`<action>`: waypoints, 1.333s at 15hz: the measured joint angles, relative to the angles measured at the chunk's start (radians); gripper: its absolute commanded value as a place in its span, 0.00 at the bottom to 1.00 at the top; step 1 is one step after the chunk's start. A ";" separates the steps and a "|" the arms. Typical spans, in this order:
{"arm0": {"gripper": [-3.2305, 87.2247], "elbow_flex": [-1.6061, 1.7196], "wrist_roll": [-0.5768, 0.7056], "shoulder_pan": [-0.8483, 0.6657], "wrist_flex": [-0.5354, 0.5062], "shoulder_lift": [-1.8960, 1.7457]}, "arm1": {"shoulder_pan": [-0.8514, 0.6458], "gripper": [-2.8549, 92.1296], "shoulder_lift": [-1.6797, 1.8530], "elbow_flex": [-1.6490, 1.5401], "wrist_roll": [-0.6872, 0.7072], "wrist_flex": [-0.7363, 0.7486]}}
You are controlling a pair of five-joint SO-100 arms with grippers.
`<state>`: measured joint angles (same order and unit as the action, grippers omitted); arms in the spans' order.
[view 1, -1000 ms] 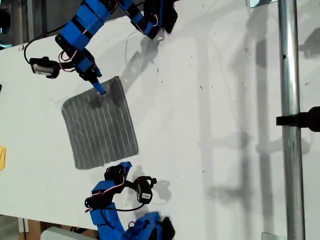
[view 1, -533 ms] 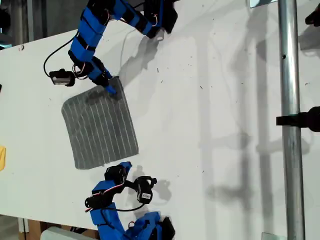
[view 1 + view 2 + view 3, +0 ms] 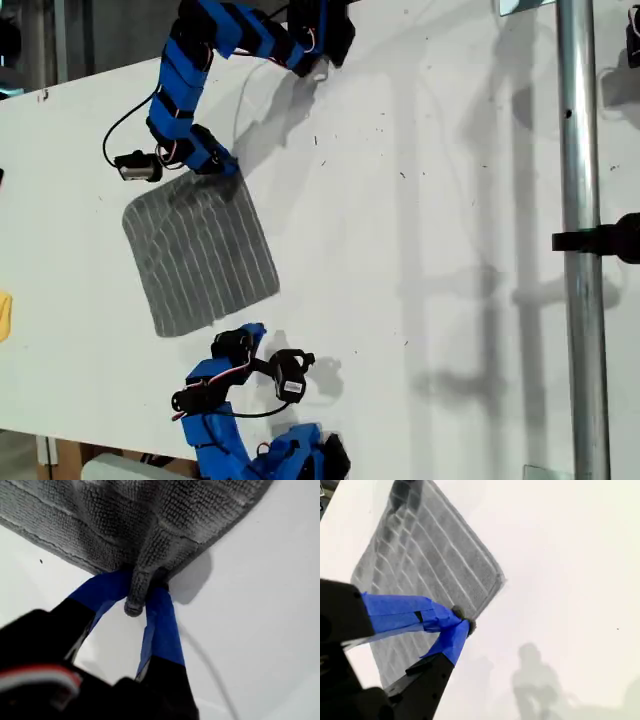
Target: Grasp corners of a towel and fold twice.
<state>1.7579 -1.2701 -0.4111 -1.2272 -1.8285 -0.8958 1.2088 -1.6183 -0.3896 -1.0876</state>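
Basically, with a corner (image 3: 134, 597) of the towel (image 3: 200, 255) pinched in my first gripper (image 3: 140, 600), my second gripper (image 3: 457, 625), jaws pressed together and empty, should be opened before anything's lifted.

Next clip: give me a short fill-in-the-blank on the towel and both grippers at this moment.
1. My first gripper is shut on a ___ of the towel.
2. My second gripper holds ___ and hangs beside the towel's edge.
3. The towel's pale markings are thin ___.
4. At the exterior view's left edge sits a small ___ object.

Missing words: corner; nothing; stripes; yellow
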 measured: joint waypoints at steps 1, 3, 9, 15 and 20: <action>0.15 0.000 0.000 0.000 0.000 0.017 | 0.008 0.03 -0.003 0.005 0.000 0.000; 0.29 -0.014 0.002 0.000 -0.003 0.057 | 0.017 0.03 -0.003 0.005 0.000 0.003; 0.35 -0.390 0.261 0.025 -0.083 0.341 | 0.031 0.03 -0.003 0.005 0.000 0.014; 0.34 -0.802 0.351 -0.069 -0.198 0.830 | 0.031 0.03 -0.003 0.005 0.000 0.014; 0.30 -0.847 0.357 -0.137 -0.173 1.009 | 0.032 0.03 -0.003 0.005 0.000 0.014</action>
<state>0.9112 -0.9127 -0.5476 -1.4005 -0.8191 -0.8636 1.2057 -1.6137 -0.3896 -1.0738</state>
